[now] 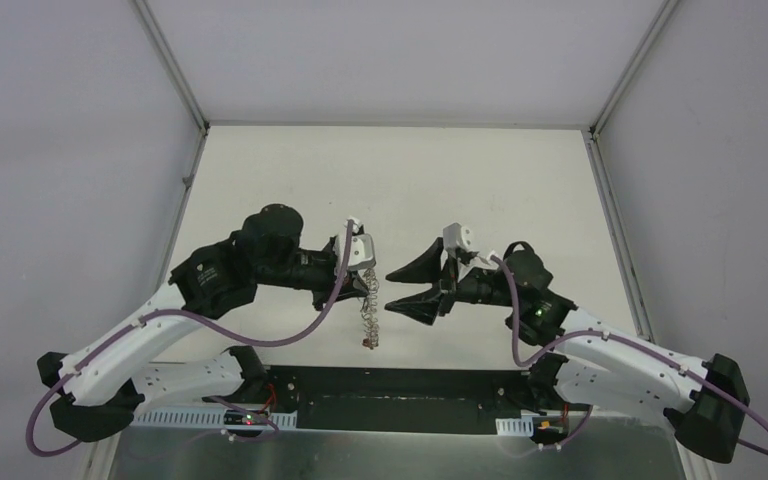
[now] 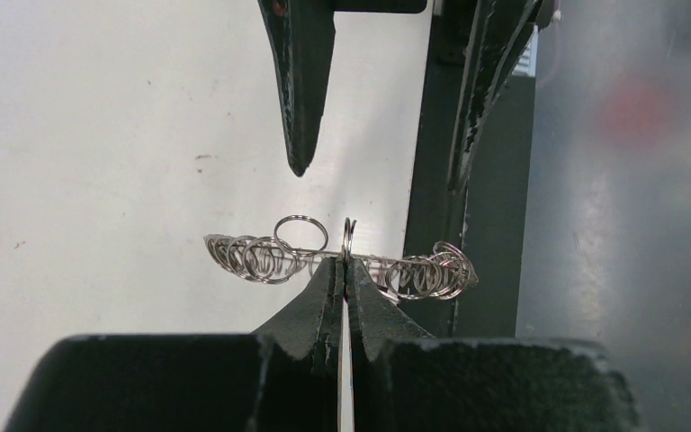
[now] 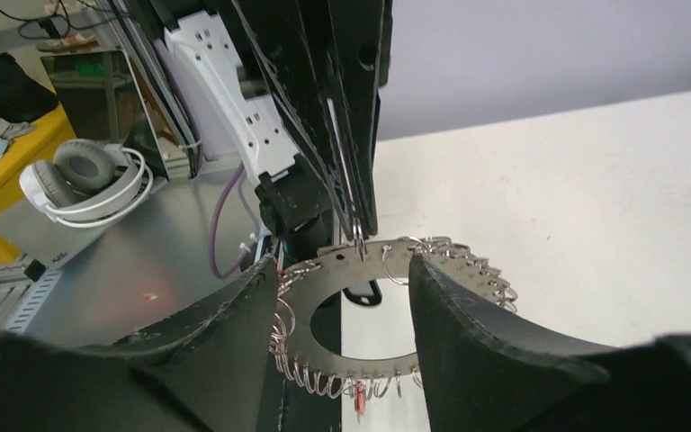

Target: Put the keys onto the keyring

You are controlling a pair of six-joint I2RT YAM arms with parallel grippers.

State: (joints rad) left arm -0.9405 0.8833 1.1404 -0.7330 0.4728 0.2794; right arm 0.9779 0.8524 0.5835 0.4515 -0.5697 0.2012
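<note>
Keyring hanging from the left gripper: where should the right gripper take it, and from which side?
Probably a wire loop at the top of the keyring, close beside the shut left gripper pinching another loop. The open right gripper should come edge-on from the right, one finger on each flat face; the wire loops would slip.

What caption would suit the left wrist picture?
Left gripper pinches the loop-fringed keyring edge-on; right gripper stands open opposite.

Keyring: we record a flat silvery-grey ring, fringed all round with small wire loops. It hangs clear of the table, one of its wire loops pinched between the left fingers. Keys: we make out only a small red piece among the loops farthest from that grip.
</note>
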